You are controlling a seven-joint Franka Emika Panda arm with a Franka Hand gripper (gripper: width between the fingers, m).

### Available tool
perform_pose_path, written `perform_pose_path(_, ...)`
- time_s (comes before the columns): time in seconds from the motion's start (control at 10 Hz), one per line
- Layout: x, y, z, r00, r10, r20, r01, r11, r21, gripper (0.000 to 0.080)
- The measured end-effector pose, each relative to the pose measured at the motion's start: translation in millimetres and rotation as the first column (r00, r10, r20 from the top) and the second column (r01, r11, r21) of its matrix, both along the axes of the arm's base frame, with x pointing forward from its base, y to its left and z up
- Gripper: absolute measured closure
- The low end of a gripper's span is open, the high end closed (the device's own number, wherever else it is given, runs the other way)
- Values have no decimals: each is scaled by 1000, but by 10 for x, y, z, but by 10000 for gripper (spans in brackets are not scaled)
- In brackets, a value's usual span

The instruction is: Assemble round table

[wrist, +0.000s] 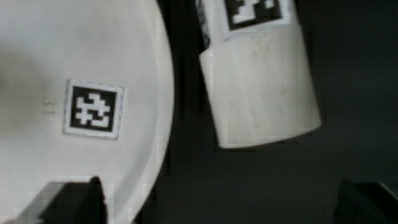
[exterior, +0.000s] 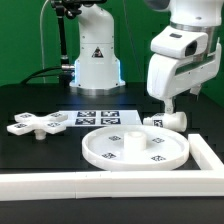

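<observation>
- The hand [exterior: 168, 103] hangs just above the bench [exterior: 30, 104]. Its two fingertips [wrist: 75, 198] are spread wide with nothing between them.
- The short post [exterior: 168, 120] lies on its side directly under the hand, within the span of the fingers and touching neither.
- The post's long axis lies flat on the bench. In the wrist view it runs crosswise to the line between the fingertips, so a closing hand would press on its curved sides, not its ends.
- One end of the post [wrist: 263, 95] carries a square tag and points away from the hand. The plain end is nearer the fingertips.
- The post looks like light, stiff white plastic with a smooth skin. As a cylinder lying down it would probably roll at a sideways nudge.
- The best hold, as I judge it, is across the middle of its length with both fingers closing evenly, so it neither spins nor squirts out.
- The rimmed round disc [exterior: 135, 158] lies flat just beside the post, and its edge [wrist: 54, 60] passes under one fingertip. A straight drop could catch that finger on the rim.
- The disc seems rigid but broad and awkward. Its raised rim and central hub are the only parts narrow enough to pinch.
- The cross-shaped piece [exterior: 35, 125] lies flat, well apart from the hand, beyond the marker board [exterior: 100, 118].
</observation>
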State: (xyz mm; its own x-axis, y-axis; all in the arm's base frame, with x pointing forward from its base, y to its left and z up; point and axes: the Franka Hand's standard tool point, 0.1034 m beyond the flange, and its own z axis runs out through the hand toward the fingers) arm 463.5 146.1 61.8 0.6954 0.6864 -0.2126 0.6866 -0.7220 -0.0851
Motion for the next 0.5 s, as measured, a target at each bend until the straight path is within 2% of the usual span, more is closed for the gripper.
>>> perform_pose_path(0.1, -47, -34, -1, 999, 16, -47, -18, 999, -30, 150)
perform_pose_path(0.2, -62, -96, 4, 998, 7, -64, -10, 999, -41, 150)
perform_pose_path(0.3, -151, -174, 33, 991, 4, -133, -15, 997, -78, 150)
perform_pose_path(0.4, -185, -150, 35, 982, -6, -191, -16, 993, -114, 150)
perform_pose_path(0.5, -183, -106, 14, 973, -1, -232, -30, 991, -132, 150)
